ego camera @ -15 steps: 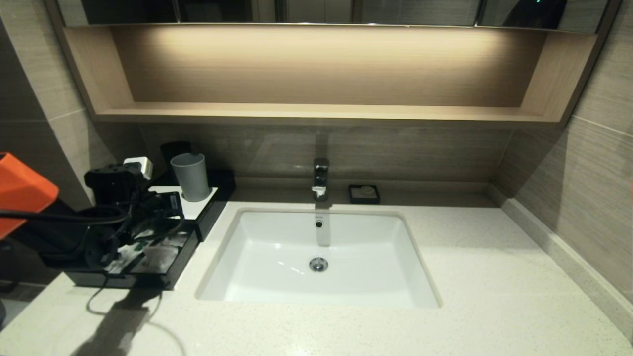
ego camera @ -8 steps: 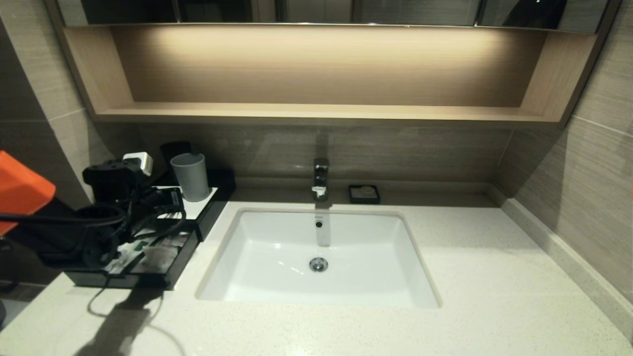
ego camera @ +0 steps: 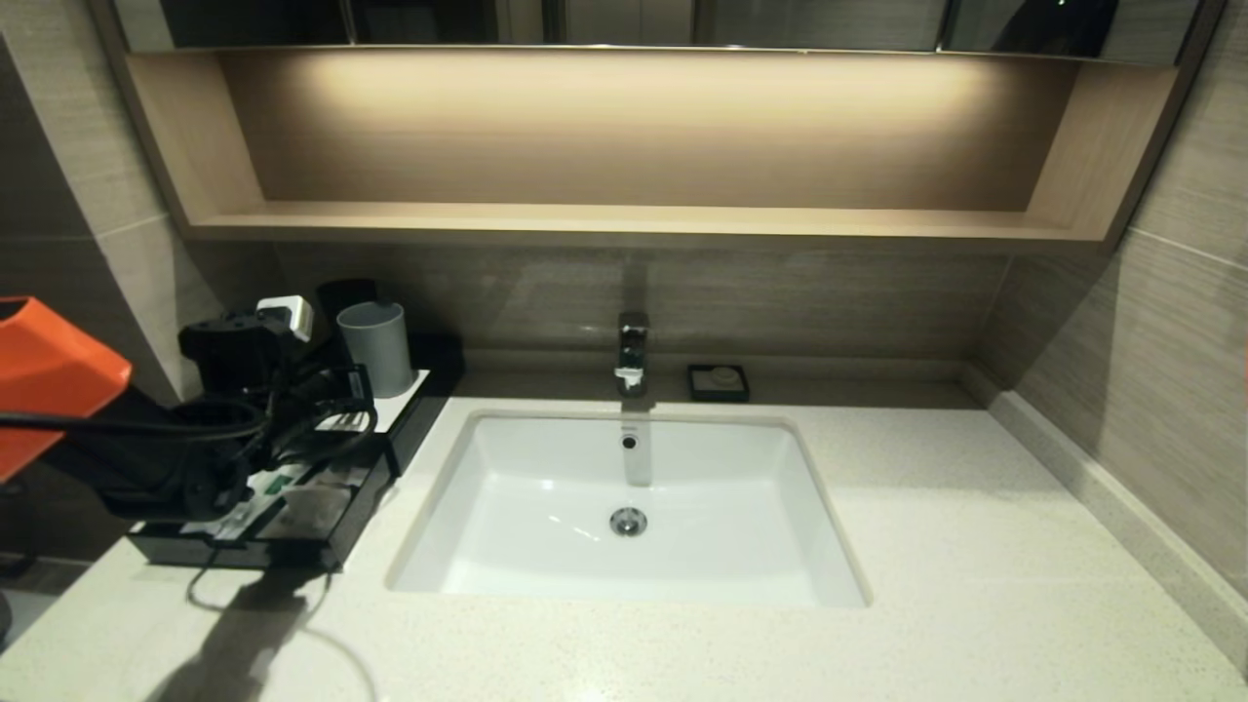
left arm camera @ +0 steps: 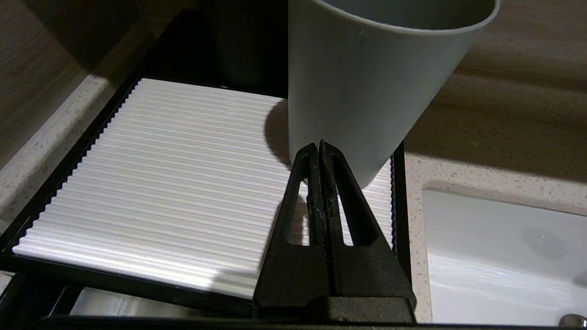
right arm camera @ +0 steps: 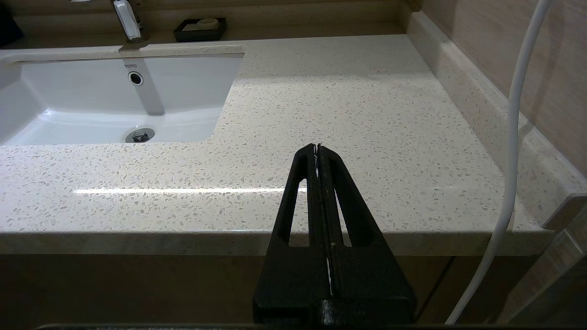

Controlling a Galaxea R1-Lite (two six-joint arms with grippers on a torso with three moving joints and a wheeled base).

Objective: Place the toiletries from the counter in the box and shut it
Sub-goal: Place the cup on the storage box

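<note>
The black box (ego camera: 244, 556) stands at the counter's (ego camera: 975, 546) left end with its front drawer pulled out. Clear-white packets lie in the drawer, one with a green band (ego camera: 278, 480); my arm hides part of them. My left gripper (ego camera: 359, 388) is shut and empty, hovering over the box's white ribbed panel (left arm camera: 174, 183), its tip (left arm camera: 319, 145) close to a grey cup (left arm camera: 367, 82). My right gripper (right arm camera: 317, 147) is shut and empty, parked in front of the counter's front right edge; it does not show in the head view.
The grey cup (ego camera: 374, 348) stands on the panel's right side. A white sink basin (ego camera: 634, 507) lies right of the box, with a faucet (ego camera: 632, 356) and a small black soap dish (ego camera: 718, 381) behind it. A wooden shelf hangs above.
My left arm has moved a little to the right and up, toward the grey cup. The drawer stays pulled out. The right arm has not moved.
</note>
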